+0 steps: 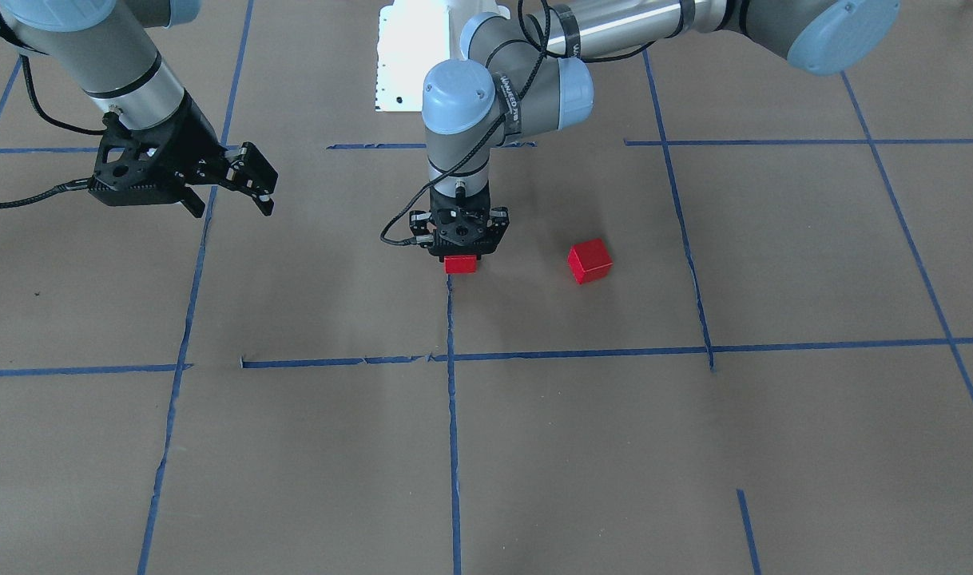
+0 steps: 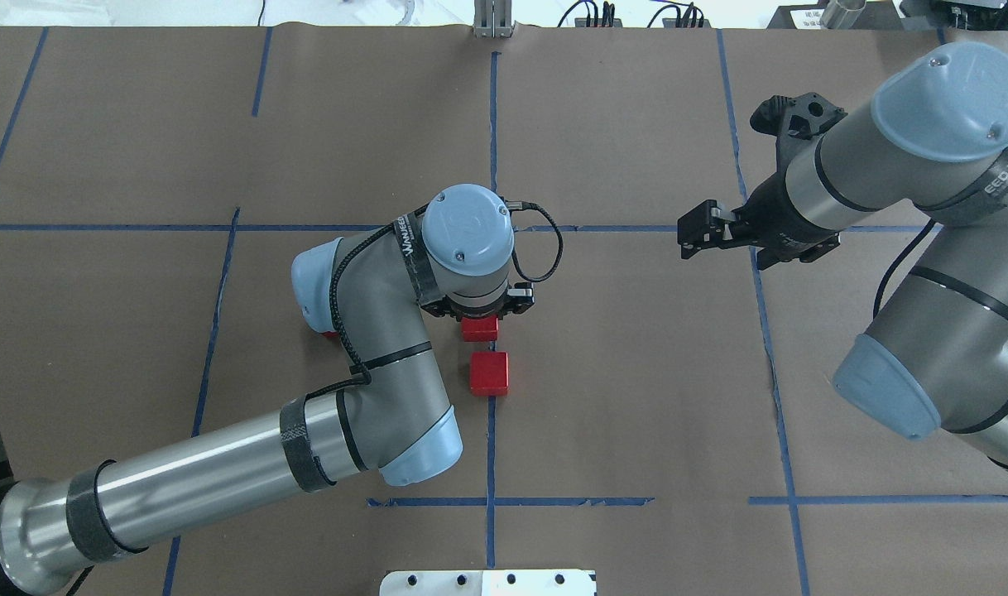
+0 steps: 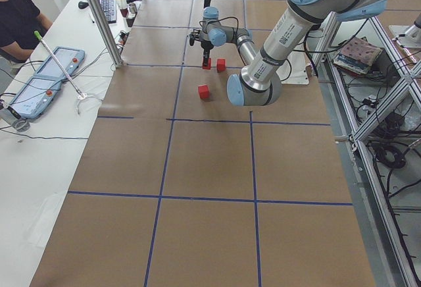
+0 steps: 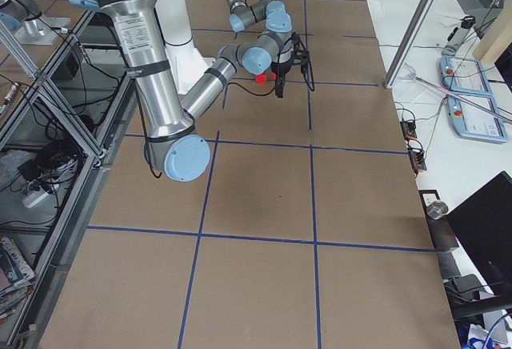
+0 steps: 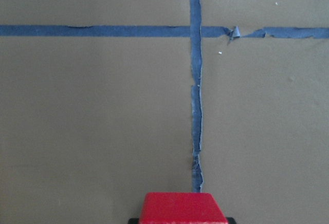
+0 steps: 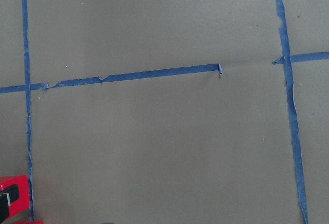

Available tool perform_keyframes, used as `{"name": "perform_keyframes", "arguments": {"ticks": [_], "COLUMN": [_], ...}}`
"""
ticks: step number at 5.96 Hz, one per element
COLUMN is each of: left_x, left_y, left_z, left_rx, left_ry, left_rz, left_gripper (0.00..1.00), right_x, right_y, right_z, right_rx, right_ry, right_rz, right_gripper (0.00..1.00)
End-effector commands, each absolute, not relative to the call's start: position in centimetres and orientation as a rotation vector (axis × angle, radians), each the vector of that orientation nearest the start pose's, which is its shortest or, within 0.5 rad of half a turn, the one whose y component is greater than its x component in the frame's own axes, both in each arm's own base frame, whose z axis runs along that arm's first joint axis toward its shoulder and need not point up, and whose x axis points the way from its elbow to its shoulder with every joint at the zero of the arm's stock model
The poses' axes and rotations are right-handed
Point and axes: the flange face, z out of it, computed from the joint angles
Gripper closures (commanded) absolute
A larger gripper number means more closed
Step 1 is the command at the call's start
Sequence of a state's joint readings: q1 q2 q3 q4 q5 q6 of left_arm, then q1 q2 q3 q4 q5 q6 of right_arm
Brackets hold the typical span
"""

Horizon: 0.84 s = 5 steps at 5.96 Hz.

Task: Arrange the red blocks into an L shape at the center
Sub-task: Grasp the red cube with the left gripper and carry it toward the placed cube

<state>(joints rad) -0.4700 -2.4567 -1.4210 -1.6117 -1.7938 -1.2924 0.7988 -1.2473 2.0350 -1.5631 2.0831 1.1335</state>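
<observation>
Overhead exterior gives us the left hand (image 2: 481, 316) pointing straight down in the center cell (image 2: 636, 364), its fingers closed on the first red block (image 2: 480, 329), which sits low over the vertical blue tape line (image 2: 491, 447) that splits the cell; we cannot tell whether this block touches the table (image 2: 98, 124). Just beside it, on the robot's side and also on the line, the second red block (image 2: 489, 373) lies flat, with a thin gap showing between the two. We find the third red block (image 1: 589, 261) in the front-facing view, alone in the robot's left half of the cell, well apart from the other two and turned askew to the tape. Our right hand (image 1: 229, 200) hangs above the table near the cell's edge on the robot's right, its fingers spread wide and holding nothing
</observation>
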Motion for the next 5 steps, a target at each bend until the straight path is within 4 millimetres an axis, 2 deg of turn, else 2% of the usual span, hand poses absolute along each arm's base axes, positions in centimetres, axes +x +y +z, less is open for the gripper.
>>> {"name": "perform_keyframes", "arguments": {"ticks": [1,5], "left_x": [62.8,64.0], "left_y": [-43.9,-42.1], "left_z": [16.6,16.1], "left_rx": [0.069,0.061], "left_ry": [0.793,0.805], "left_rz": [-0.117,-0.086], "left_gripper": [1.00,1.00], "right_x": [-31.8,-31.7], "right_y": [-44.8,-44.8], "right_z": [27.8,27.8], "right_rx": [0.055,0.054], "right_ry": [-0.913,-0.913], "right_rz": [0.133,0.139], "right_gripper": [0.00,0.00]}}
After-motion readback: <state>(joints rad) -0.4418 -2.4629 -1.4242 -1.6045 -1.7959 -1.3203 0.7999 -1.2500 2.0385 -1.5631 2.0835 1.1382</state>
